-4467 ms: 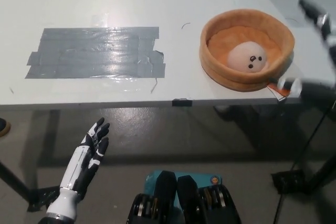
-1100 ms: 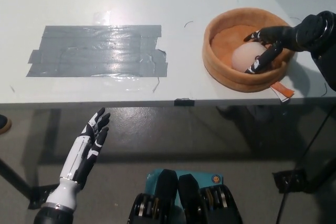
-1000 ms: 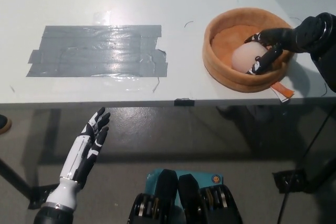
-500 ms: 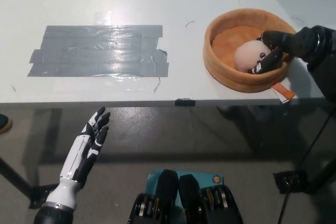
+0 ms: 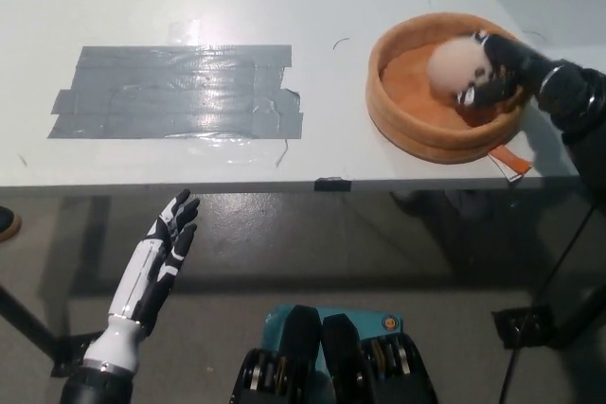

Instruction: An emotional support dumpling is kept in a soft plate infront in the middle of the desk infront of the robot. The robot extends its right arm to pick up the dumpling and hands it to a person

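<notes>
Dumpling now higher, in right robot hand.

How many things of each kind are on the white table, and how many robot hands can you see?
Dumpling: 1
Soft plate: 1
Grey tape patch: 1
Orange tag: 1
Robot hands: 2, the white left hand and the black right hand
Total: 6

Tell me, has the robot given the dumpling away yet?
Not yet. Reaching looks done: the black right robot hand is closed around the dumpling, which is blurred, over the soft plate. Handing it over is left; no person is in view. The white left robot hand rests open in front of the desk.
</notes>
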Robot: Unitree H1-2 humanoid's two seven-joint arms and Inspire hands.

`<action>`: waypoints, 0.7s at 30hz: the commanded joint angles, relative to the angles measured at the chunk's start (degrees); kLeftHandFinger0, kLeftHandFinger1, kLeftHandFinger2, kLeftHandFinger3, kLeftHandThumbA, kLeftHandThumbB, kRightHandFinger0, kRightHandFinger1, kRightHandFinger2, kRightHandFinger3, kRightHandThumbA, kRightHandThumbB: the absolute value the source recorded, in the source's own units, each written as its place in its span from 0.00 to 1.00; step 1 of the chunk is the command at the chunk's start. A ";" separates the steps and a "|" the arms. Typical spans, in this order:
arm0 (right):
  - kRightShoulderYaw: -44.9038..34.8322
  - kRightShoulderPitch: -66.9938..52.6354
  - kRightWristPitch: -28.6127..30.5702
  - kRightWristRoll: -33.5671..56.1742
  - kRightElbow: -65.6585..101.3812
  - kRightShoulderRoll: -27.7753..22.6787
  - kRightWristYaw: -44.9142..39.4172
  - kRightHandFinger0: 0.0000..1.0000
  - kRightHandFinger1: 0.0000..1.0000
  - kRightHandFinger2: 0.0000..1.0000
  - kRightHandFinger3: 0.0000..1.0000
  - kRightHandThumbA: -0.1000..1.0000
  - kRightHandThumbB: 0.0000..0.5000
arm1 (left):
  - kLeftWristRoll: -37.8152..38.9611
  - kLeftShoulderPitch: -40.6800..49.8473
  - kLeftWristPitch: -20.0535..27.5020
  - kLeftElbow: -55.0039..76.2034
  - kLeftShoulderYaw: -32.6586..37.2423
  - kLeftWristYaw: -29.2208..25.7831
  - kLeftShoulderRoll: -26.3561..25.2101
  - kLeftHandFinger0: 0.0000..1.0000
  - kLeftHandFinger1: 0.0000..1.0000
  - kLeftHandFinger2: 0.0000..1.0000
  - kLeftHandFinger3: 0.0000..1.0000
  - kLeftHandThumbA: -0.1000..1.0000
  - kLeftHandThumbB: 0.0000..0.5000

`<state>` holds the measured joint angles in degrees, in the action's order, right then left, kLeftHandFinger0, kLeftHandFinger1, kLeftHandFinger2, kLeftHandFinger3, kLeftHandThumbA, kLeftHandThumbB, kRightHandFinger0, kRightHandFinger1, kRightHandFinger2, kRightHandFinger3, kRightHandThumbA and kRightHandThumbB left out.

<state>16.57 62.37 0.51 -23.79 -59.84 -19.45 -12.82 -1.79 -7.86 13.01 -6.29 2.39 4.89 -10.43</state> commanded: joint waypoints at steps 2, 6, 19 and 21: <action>-7.80 3.53 5.27 6.04 7.45 -0.90 6.65 0.18 0.63 0.91 0.94 0.00 0.28 | -0.25 -3.64 0.93 0.40 -0.39 0.86 -1.26 1.00 1.00 1.00 1.00 0.92 0.73; -11.88 2.10 2.62 7.46 16.77 -1.07 5.95 0.20 0.65 0.94 0.94 0.00 0.31 | -0.11 -4.73 0.94 -0.18 -0.33 0.88 -1.20 1.00 1.00 1.00 1.00 0.92 0.72; -24.18 -5.81 -9.05 20.86 44.28 4.53 2.44 0.23 0.62 0.90 0.86 0.00 0.27 | -0.20 -4.84 1.25 -0.36 -0.14 0.89 -1.13 1.00 1.00 1.00 1.00 0.92 0.71; -25.10 -6.82 -9.29 23.27 46.16 5.73 1.49 0.18 0.56 0.83 0.85 0.00 0.28 | -0.24 -4.71 1.20 -0.30 -0.11 0.85 -1.07 1.00 1.00 1.00 1.00 0.92 0.72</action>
<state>-5.30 55.52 -4.68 -10.32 -20.01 -15.88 -9.83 -1.78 -11.84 13.02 -7.31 2.42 4.89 -10.68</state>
